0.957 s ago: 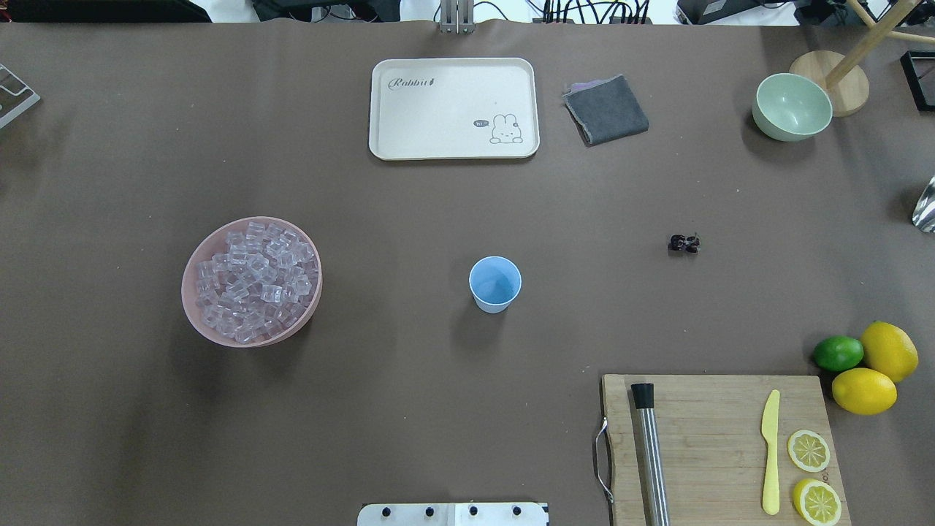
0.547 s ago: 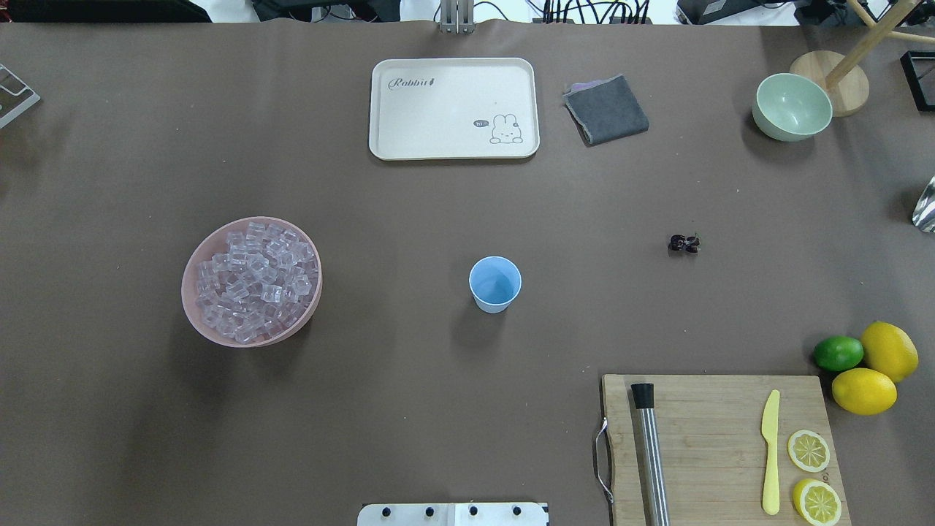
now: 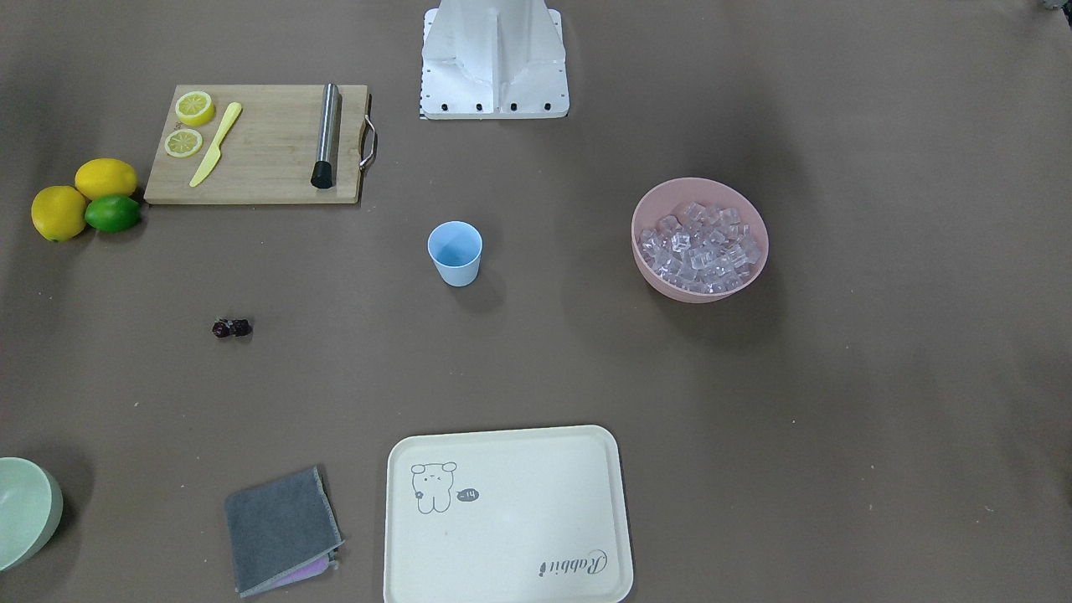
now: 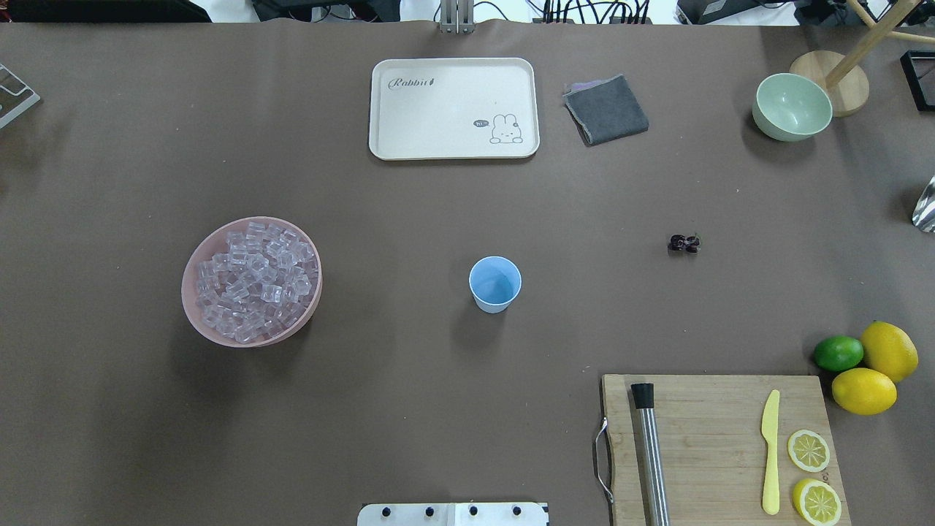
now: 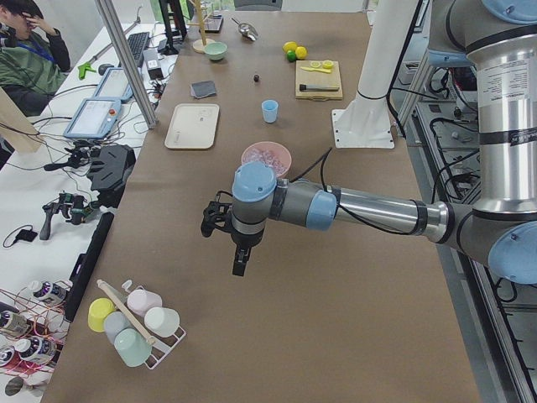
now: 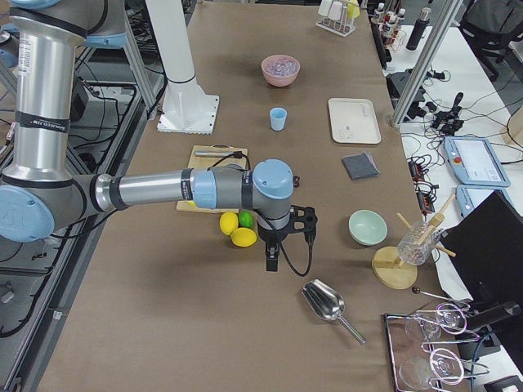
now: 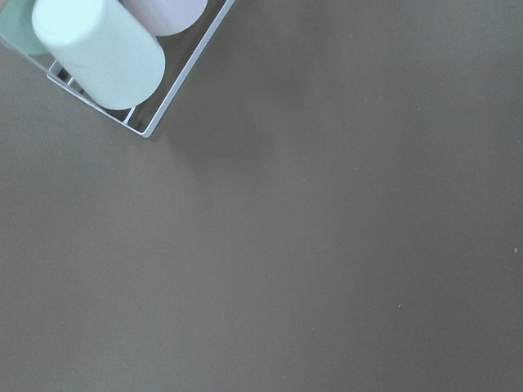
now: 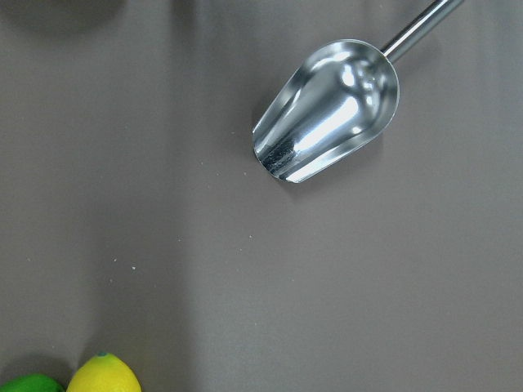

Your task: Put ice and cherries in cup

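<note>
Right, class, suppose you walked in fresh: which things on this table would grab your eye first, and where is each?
The pink bowl heaped with clear ice stands out at the left of the overhead view, with the light blue cup alone near the middle. At the right edge, two yellow lemons and a green lime cluster beside the wooden cutting board, while the tiny dark cherries lie alone right of the cup.
</note>
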### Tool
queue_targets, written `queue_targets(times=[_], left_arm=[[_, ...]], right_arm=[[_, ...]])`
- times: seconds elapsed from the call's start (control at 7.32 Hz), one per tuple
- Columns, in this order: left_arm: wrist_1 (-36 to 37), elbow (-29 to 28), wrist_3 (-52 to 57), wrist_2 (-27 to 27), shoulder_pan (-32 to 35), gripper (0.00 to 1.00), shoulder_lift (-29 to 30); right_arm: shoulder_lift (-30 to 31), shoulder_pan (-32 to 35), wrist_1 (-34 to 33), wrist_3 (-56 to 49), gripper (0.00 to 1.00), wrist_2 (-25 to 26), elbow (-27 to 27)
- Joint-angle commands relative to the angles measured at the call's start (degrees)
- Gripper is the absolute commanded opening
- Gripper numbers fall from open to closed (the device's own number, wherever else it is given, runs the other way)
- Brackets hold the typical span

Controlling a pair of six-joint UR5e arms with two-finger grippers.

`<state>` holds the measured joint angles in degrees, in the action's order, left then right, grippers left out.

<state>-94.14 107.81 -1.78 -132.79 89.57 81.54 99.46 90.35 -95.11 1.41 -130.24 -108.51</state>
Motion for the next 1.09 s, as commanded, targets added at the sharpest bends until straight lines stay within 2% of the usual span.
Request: queue_targets(times=[0.0,0.14,0.27,0.55,0.96], left_arm=[[-0.1,0.6,-0.2,-0.5,0.7,0.99,0.6],[-0.1,1.1,-0.2,-0.5,1.9,0.99,1.4],[-0.1,1.3,-0.2,-0.6,1.9,0.99,3.3],[-4.6,-2.2,-0.5,0.2,1.9,0.99,7.3],[-8.1,-3.4,0.2,-0.4,1.9,0.99,7.0]], right_arm=[[-1.3,0.0,6.2,0.5,1.0,0.7,0.0],[-0.5,2.4,12.7,0.4,1.0,0.9,0.1],[-1.0,2.7,15.7,0.8,1.0,0.5,0.3],[-1.2,2.7,14.8,8.7,1.0,-1.8,0.8],[0.6,2.7,21.3,7.7,1.0,-1.6,1.1]])
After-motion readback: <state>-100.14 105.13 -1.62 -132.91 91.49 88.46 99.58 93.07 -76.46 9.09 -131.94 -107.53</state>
